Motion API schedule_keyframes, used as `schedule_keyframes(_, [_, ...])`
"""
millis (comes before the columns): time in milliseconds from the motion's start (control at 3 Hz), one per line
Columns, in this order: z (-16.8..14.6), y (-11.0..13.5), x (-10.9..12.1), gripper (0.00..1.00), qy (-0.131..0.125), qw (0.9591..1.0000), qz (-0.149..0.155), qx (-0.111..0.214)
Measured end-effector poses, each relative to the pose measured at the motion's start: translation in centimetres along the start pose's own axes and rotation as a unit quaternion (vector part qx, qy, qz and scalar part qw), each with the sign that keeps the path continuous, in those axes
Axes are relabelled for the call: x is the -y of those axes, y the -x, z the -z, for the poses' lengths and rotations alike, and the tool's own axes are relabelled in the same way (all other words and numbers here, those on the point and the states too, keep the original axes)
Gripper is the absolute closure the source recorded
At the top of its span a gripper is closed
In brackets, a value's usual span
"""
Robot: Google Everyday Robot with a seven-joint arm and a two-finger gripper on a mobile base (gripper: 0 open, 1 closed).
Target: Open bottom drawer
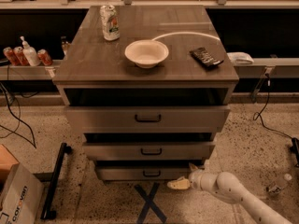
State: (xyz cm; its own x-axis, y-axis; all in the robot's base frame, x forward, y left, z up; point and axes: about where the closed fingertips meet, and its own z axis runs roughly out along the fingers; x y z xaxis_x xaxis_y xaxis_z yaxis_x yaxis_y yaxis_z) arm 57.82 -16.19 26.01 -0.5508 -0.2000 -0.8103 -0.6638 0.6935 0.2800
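Observation:
The bottom drawer (135, 173) is the lowest of three grey-brown fronts on the cabinet, with a small black bar handle (151, 173) at its centre. It stands slightly out, with a dark gap above it. My gripper (179, 184) is cream-coloured, low near the floor at the drawer's lower right, pointing left. It is just right of and below the handle, on a white arm (233, 194) coming in from the lower right. The middle drawer (149, 150) and the top drawer (147, 118) also stand slightly out.
On the cabinet top are a white bowl (146, 53), a soda can (110, 22) and a black remote (206, 57). Blue tape forms a cross (148, 202) on the floor in front. A cardboard box (16, 197) and a black bar (55, 181) lie at the left.

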Motion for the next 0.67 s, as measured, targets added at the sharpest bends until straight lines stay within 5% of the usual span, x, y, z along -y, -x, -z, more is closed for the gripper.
schedule_keyframes(667, [-1.6, 0.5, 0.5, 0.0, -0.015, 0.9997, 0.007, 0.019])
